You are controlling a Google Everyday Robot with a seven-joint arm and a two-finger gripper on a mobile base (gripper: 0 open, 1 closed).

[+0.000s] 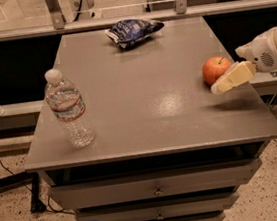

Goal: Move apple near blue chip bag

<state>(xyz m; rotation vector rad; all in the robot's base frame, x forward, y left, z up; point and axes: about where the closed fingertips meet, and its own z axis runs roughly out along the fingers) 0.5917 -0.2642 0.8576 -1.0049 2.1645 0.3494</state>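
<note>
The red-orange apple (216, 69) sits on the grey table top (148, 106) near its right edge. The blue chip bag (133, 31) lies at the far middle of the table, wrinkled and glossy. My gripper (228, 78) comes in from the right on a white arm, low over the table, with a cream finger (234, 76) right in front of the apple and close to it. Nothing is held that I can see.
A clear plastic water bottle (69, 109) stands upright near the table's front left. Drawers (156, 191) sit under the table top. A metal rail and glass (115, 4) run behind the table. Cables lie on the floor at left.
</note>
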